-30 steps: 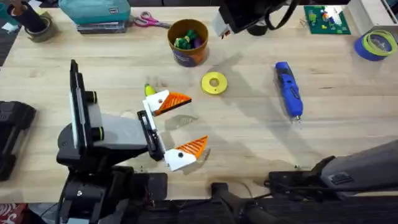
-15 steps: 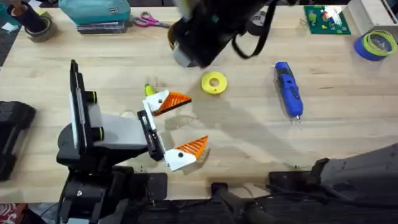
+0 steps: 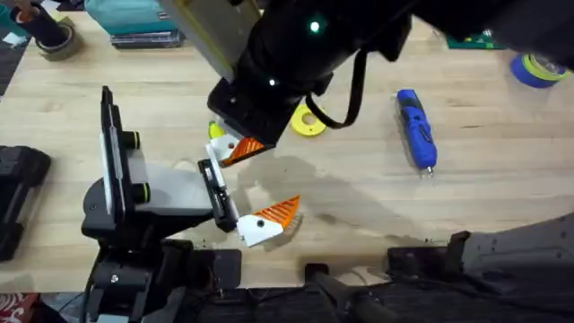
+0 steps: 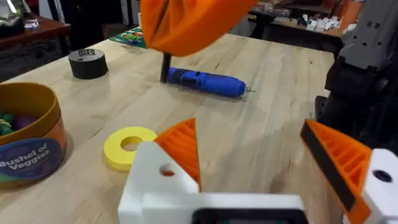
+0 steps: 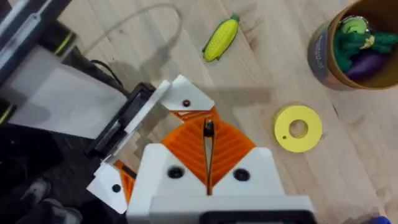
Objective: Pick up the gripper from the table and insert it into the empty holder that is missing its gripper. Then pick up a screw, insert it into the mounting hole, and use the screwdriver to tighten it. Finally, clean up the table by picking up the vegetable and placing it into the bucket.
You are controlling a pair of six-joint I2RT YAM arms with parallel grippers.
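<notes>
The right gripper (image 5: 208,146), pressed shut on a small screw, has been swung within a second over the wide-open left gripper (image 3: 248,184), towards the mounting hole in its finger.

Blue screwdriver (image 3: 416,128), yellow green-ended vegetable (image 5: 221,38), orange blue-banded bucket (image 4: 30,140).

- The counter (image 3: 502,206) is pale wood with visible plank seams.
- The blue screwdriver (image 3: 416,128) lies on its right part, bit toward the near edge.
- A flat yellow tape ring (image 5: 298,128) lies near the middle, just beside the bucket (image 5: 348,46), which stands upright holding toy vegetables.
- The yellow vegetable (image 5: 221,38) with a green end lies flat on the wood, apart from the ring.
- A black tape roll (image 4: 87,63) sits farther off.
- Scissors (image 3: 204,29) and a blue tape roll (image 3: 541,66) lie along the far edge.
</notes>
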